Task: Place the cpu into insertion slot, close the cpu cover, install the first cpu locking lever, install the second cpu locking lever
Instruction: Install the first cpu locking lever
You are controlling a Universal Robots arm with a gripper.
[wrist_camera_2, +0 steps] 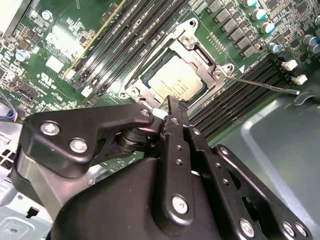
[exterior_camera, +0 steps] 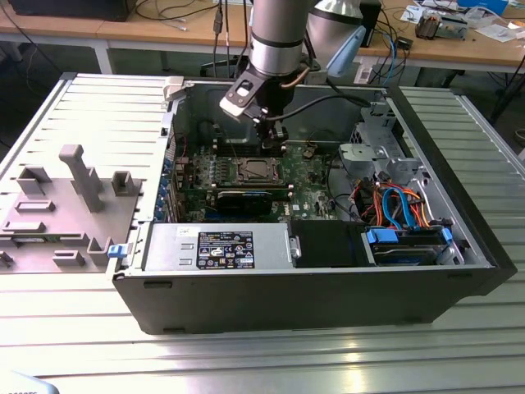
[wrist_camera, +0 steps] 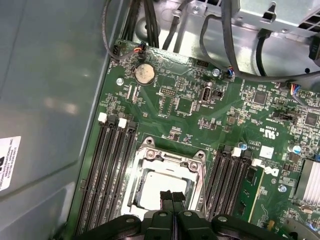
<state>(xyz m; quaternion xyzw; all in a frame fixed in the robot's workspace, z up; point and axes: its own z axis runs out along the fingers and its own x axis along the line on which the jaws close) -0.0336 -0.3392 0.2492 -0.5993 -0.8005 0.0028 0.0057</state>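
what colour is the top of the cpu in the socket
Silvery-grey metal; the small flat square chip shows best in the second wrist view.

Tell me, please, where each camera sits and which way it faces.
Exterior view: off the arm, raised beside the computer case, looking down into it; arm and gripper show.
First wrist view: at the wrist, facing the motherboard; the gripper's tips show.
Second wrist view: behind the gripper, facing the cpu; black linkage shows.
Shared: both wrist views show the cpu framed by the cpu cover.

Exterior view high, oblique over the case (exterior_camera: 312,287); both wrist views close above the cpu (wrist_camera_2: 176,82) (wrist_camera: 159,182).
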